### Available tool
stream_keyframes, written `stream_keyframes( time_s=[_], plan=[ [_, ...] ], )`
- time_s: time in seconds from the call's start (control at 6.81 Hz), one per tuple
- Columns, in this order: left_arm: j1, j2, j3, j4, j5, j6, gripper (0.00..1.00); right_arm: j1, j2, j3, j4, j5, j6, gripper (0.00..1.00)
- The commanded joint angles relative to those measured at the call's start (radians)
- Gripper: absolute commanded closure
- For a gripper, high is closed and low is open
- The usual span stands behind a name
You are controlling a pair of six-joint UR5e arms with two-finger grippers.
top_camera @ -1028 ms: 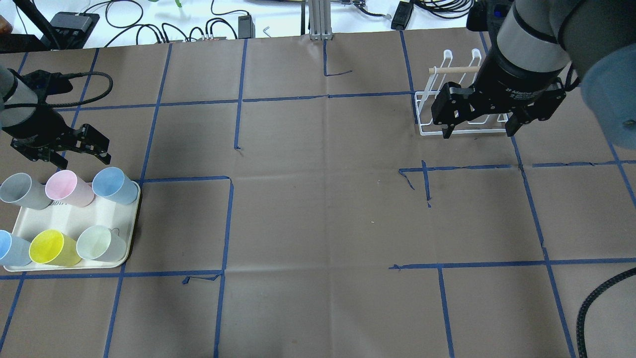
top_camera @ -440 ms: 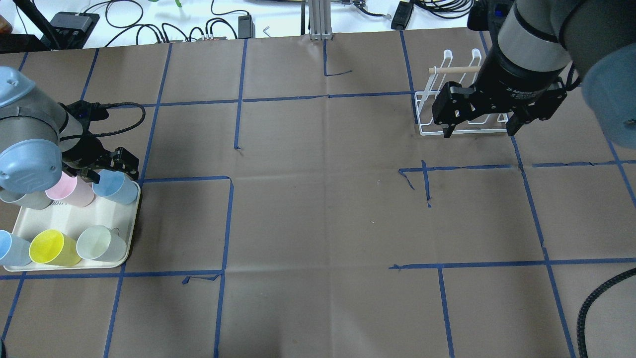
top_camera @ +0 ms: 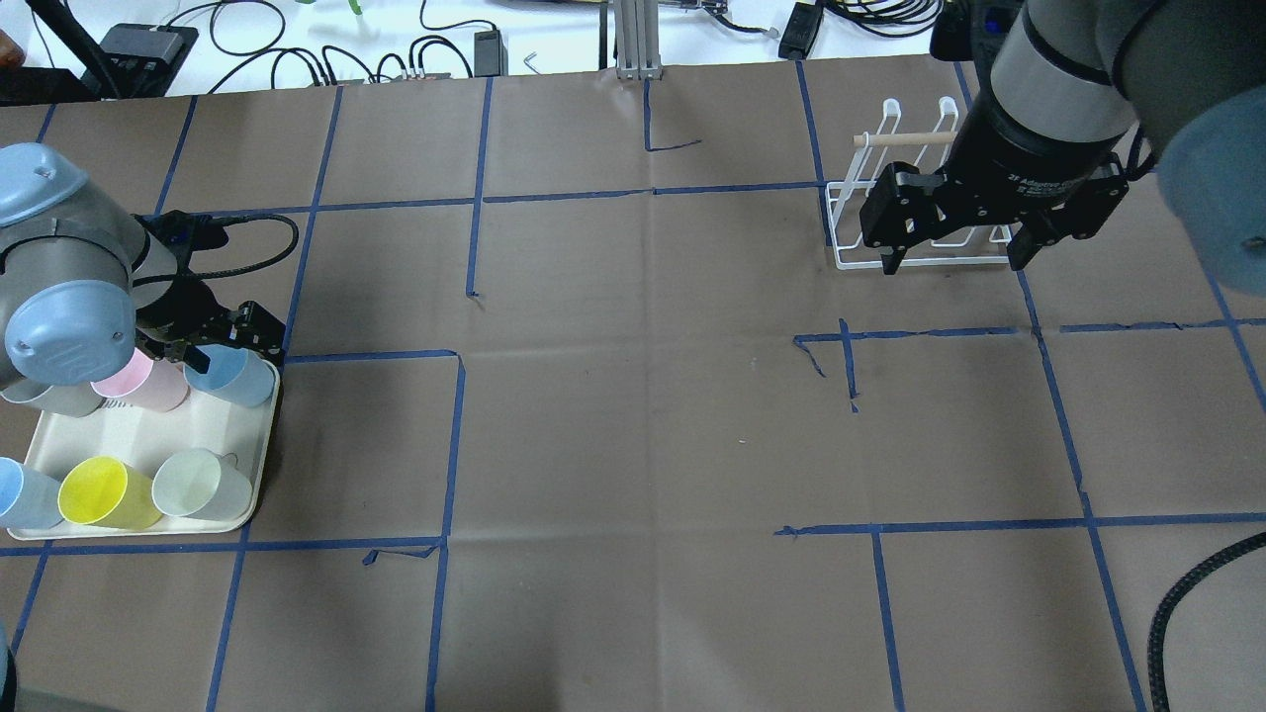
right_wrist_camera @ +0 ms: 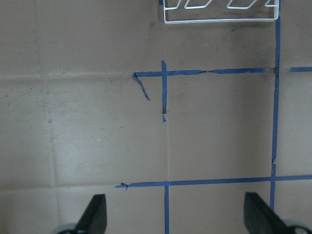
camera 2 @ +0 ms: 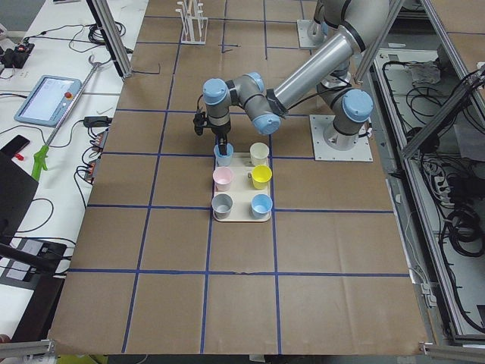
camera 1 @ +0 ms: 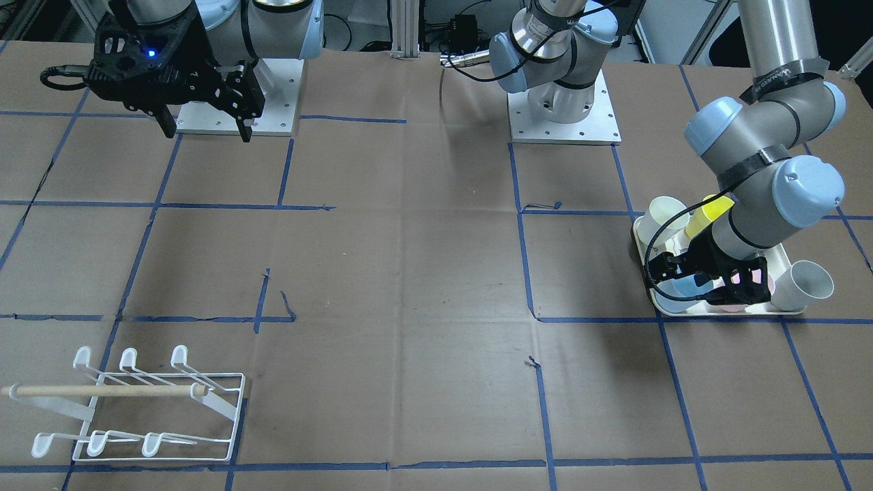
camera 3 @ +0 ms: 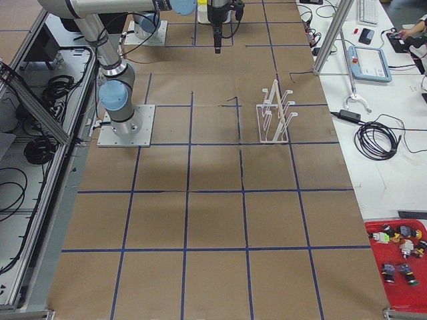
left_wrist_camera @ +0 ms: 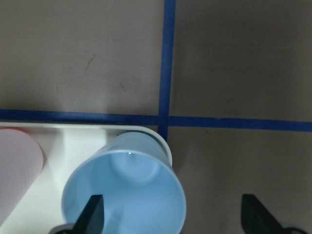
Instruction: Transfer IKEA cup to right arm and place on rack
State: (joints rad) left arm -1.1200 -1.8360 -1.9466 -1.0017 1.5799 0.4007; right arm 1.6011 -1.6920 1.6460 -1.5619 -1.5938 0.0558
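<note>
1. Brown paper covers the whole table, ruled into squares by blue tape; past its far edge a white bench carries black cables; the side views add aluminium framing, a teach pendant and a red bin of small parts.
2. Silver-grey, the right arm hangs high over the table on the robot's side of the rack; the right gripper is spread wide and holds nothing; its wrist view shows only paper and tape between the fingertips, with the rack's base at the top edge.
3. Bent low, the left arm reaches down over the tray's far corner.
4. White wire, the rack stands near the operators' edge with its wooden dowel across the top, well apart from the tray.
5. Cream, the tray holds six upright cups in two rows, among them a pink cup and a yellow cup.
6. Pale blue, the blue cup stands mouth up in the tray's corner towards the table's middle, just beside the pink cup.
7. Black, the left gripper is wide open and grips nothing; one finger sits over the cup's mouth inside the rim; the other finger is outside, apart from the wall, over bare paper; the cup's wall on that side lies between them; whether the inner one touches the cup I cannot tell.
</note>
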Motion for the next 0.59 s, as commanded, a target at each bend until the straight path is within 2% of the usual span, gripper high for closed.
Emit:
stream_keyframes(
  time_s=[0.0,0.15,0.29,0.44],
  plan=[
    [0.000,0.001,0.001,-0.003,0.005,0.007,0.37,0.002,0.006,0.000,-0.004,-0.002,-0.001,0.00],
    [0.003,0.003,0.001,-0.008,0.006,0.006,0.74,0.003,0.008,0.000,-0.012,0.000,-0.001,0.00],
    [0.005,0.006,0.003,-0.014,0.006,0.003,0.94,0.005,0.008,0.002,-0.047,0.002,0.025,0.01],
    [0.006,0.015,0.003,-0.015,0.006,0.004,1.00,0.005,0.009,0.011,-0.132,0.005,0.127,0.01]
  ],
)
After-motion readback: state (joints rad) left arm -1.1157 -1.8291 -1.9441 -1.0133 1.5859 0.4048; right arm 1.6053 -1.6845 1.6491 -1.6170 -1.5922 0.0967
